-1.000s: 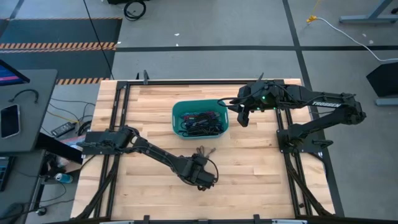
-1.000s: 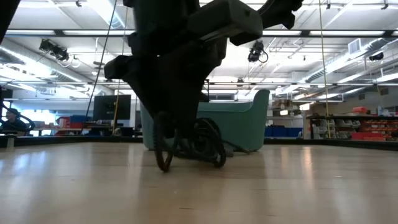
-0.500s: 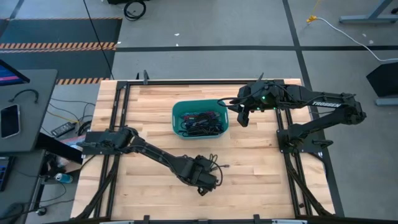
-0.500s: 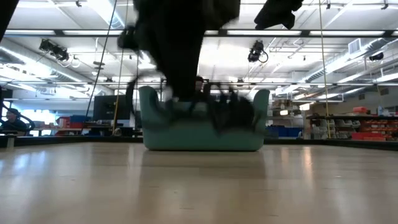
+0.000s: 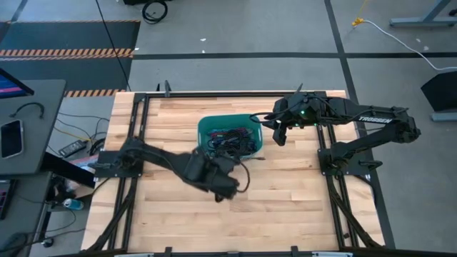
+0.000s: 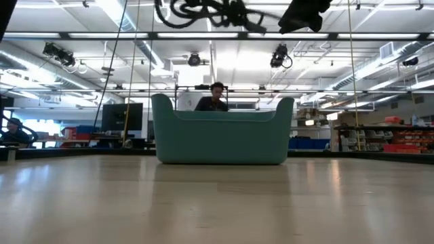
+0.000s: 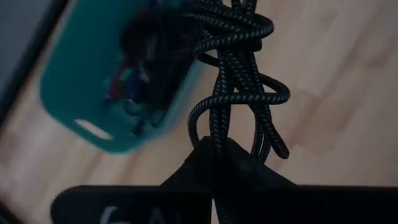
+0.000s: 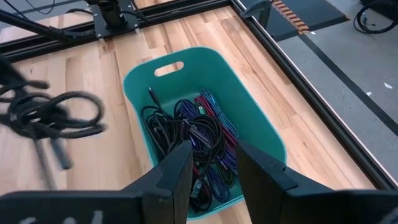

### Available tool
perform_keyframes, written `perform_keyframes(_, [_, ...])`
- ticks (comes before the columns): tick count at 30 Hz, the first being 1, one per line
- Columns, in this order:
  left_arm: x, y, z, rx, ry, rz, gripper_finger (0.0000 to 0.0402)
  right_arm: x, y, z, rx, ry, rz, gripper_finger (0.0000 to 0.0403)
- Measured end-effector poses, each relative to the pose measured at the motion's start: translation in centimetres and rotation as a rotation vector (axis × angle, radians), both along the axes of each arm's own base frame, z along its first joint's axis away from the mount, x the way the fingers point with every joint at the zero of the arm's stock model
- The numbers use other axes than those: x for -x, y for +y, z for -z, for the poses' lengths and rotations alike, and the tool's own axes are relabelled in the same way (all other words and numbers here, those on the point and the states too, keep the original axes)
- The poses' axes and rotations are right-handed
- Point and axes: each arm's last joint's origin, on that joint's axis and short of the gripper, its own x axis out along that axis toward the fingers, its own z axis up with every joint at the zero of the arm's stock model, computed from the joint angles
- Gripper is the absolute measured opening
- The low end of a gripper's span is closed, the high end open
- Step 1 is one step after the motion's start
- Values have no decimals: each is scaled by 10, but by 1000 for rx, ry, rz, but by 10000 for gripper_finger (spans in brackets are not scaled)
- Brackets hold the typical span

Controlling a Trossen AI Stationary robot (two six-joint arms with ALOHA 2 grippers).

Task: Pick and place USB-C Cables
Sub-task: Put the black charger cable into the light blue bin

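A teal bin (image 5: 230,135) at the table's middle far side holds several coiled USB-C cables (image 8: 199,140), black, blue and magenta. My left gripper (image 7: 216,149) is shut on a black braided cable bundle (image 7: 239,87) just in front of the bin's near wall (image 5: 228,152), high above the table. The same bundle shows at the top of the low view (image 6: 203,10) and as a blurred loop (image 8: 53,115) in the right wrist view. My right gripper (image 8: 214,171) hangs open above the bin's right end, holding nothing. My left gripper pinches a few strands of the black braided bundle (image 7: 217,134) between its two fingers, which slant steeply down from the table's left-near side. The knotted bundle is lifted clear of the table, with its loops loose beyond the fingertips (image 7: 258,168).
Black frame rails (image 5: 136,121) run along the table's left and right sides. Bare wood (image 5: 285,207) lies in front of the bin. A person (image 6: 215,95) sits in the room beyond the bin. A side desk (image 5: 21,128) with a phone stands left of the table.
My left gripper has shut on the black cable bundle lying on the table in front of the bin. It has risen quickly and moved toward the bin, rolling its wrist. The bundle has come up off the wood and now hangs clear.
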Motion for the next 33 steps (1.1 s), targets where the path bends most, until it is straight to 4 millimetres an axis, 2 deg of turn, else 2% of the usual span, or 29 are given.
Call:
perform_keyframes(6, [-7,33,-9,-92,29,81,15,0,0,0,-2,3,3,130])
perform_keyframes(13, [-16,88,-9,-159,145,137,15,0,0,0,6,4,14,130])
perform_keyframes(25, [-17,182,-6,-67,273,186,14,1,-3,0,-4,-3,60,130])
perform_keyframes(33, [-10,221,-5,21,299,262,14,2,-11,0,-13,-6,104,130])
